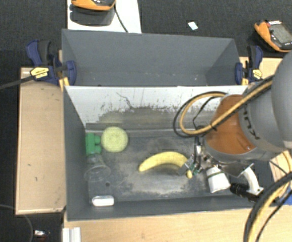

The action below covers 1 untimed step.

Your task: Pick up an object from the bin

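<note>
**Gripper down at the banana's right tip, and the catch is far from certain**

Starting at the left wall of the bin (146, 59): a green block (92, 144) sits hard against the side, with a pale green ball (115, 139) touching it on its right; below those two stands what looks like a clear cup (96, 173), hard to make out against the grey floor; nearer the front wall lies a small white piece (102, 201), well apart from the action.

Across to the middle now, and here is the prize, as I read it: a yellow banana (163, 161) lying flat on the floor, curved, its ends pointing left and right; at its right end sits the gripper (192, 166), right on or just beside the tip; whether it is open or closed I cannot tell, since the orange cover (229, 127) and the looping cables (196, 117) crowd the spot; I won't call the banana held.

The dangers, as I judge them: a hold so far out on the tip leaves the long body hanging to one side, so it could swing or slide free on the lift; the skin is smooth and tapering, which favours a slip; a closing that misses could simply nudge the fruit leftward; and the bulky wrist sits near the right wall, so room for correction looks tight.
</note>
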Motion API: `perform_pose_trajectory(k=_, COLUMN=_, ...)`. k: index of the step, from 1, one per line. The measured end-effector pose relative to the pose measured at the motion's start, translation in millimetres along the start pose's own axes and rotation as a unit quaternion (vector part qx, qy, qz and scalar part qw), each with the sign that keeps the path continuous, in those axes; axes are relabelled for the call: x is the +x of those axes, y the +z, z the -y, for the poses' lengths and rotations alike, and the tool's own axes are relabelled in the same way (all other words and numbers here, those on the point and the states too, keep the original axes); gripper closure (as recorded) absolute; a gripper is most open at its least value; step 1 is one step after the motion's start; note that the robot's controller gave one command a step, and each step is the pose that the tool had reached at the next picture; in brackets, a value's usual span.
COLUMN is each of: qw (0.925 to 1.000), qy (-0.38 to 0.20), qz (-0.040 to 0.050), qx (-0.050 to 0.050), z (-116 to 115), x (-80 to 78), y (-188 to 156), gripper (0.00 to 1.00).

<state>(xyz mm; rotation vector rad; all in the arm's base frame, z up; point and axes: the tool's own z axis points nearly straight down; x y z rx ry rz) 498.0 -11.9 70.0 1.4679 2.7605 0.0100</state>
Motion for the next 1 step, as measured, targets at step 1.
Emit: perform_pose_trajectory(k=1, qw=0.9999, qy=-0.012, qz=-0.0015, qx=0.001, z=-3.0, x=-4.5, y=-2.6, gripper=1.00)
